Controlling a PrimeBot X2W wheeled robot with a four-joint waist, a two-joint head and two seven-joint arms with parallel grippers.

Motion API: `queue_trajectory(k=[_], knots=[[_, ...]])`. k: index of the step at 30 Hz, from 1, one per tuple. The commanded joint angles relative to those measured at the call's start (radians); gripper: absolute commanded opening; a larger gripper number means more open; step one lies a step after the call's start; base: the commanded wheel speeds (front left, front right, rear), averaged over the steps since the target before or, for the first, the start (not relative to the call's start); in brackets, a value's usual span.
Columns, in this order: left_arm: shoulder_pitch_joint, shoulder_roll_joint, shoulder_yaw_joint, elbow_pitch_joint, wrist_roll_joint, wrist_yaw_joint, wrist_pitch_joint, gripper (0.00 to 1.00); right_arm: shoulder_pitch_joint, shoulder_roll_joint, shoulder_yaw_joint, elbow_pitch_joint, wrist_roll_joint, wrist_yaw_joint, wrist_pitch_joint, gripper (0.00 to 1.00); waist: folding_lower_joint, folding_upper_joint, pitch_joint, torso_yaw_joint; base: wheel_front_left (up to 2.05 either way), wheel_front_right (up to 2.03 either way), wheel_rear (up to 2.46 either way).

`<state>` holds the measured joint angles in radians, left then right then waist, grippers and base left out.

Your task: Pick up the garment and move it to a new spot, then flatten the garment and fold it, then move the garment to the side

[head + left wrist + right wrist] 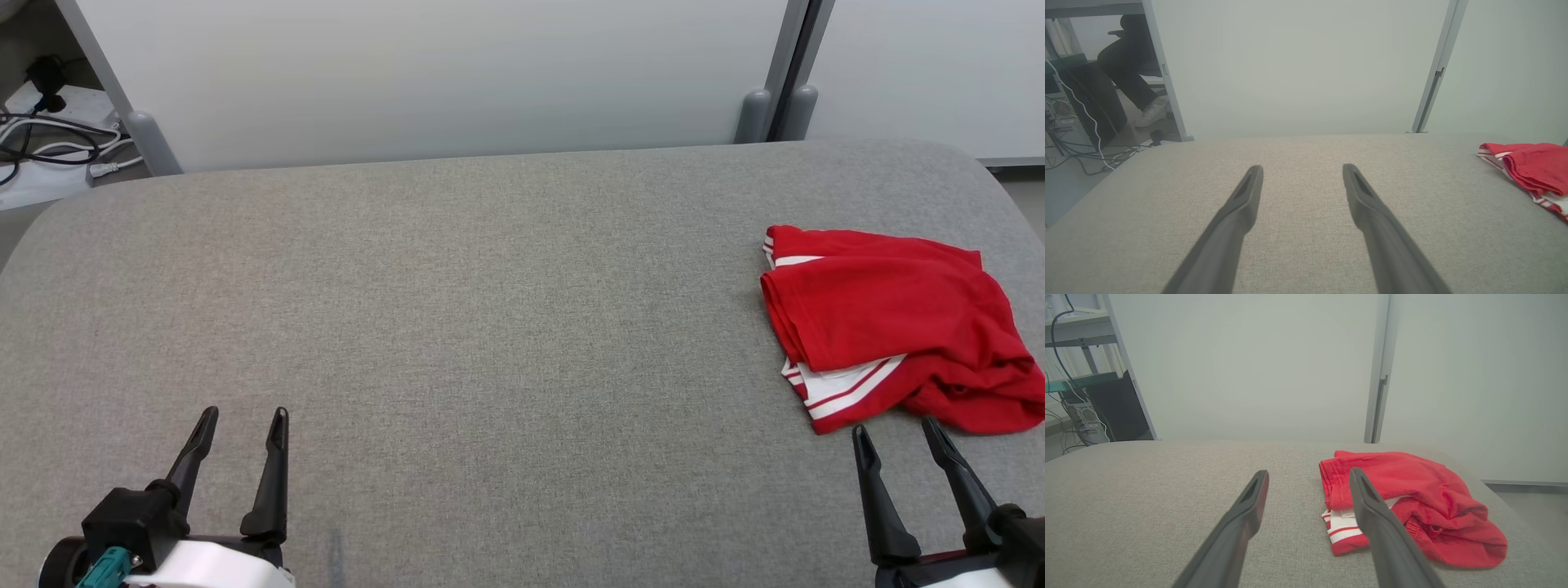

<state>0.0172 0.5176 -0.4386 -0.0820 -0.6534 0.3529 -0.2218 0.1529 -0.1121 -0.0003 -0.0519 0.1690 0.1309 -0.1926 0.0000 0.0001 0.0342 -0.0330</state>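
A red garment [890, 322] with white stripes lies loosely folded and rumpled at the right side of the grey table [490, 327]. In the right wrist view the garment [1412, 498] sits just ahead of the right finger; in the left wrist view the garment [1535, 167] shows at the far right. My right gripper [894, 433] stands open at the lower right, its tips just short of the garment's near edge, holding nothing. Far from the garment, my left gripper [245, 418] is open and empty at the lower left.
Pale partition panels [457, 73] with grey posts [784, 82] stand behind the table's far edge. Cables [49, 139] lie on the floor at the back left. A seated person's leg and shoe [1143, 102] show beyond the left partition.
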Motion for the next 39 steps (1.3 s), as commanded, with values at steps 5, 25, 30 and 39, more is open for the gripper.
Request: queue_trajectory(k=[5, 25, 30, 39], knots=[[-0.031, 0.023, 0.044, -0.016, -0.006, 0.003, -0.012, 1.0, -0.021, -0.014, 0.012, -0.033, 0.004, 0.0, 0.001, 1.0, 0.0, -0.0001, 0.0, 0.004, 0.0, 0.0, 0.0], [-0.005, -0.071, 0.042, 0.062, -0.12, -0.052, 0.036, 0.0, -0.025, 0.009, 0.009, 0.056, 0.174, 0.0, 0.022, 0.0, 0.0001, -0.0001, -0.005, 0.011, 0.0, 0.0, 0.0], [-0.011, -0.087, 0.062, 0.076, -0.16, -0.072, 0.047, 0.0, -0.036, 0.008, 0.008, 0.068, 0.235, 0.0, 0.031, 0.0, 0.0, -0.0001, -0.006, 0.012, 0.0, 0.0, 0.0], [-0.022, -0.117, 0.1, 0.101, -0.231, -0.108, 0.068, 0.0, -0.055, 0.006, 0.006, 0.087, 0.344, 0.0, 0.048, 0.0, 0.0, -0.0001, -0.008, 0.014, 0.0, 0.0, 0.0]])
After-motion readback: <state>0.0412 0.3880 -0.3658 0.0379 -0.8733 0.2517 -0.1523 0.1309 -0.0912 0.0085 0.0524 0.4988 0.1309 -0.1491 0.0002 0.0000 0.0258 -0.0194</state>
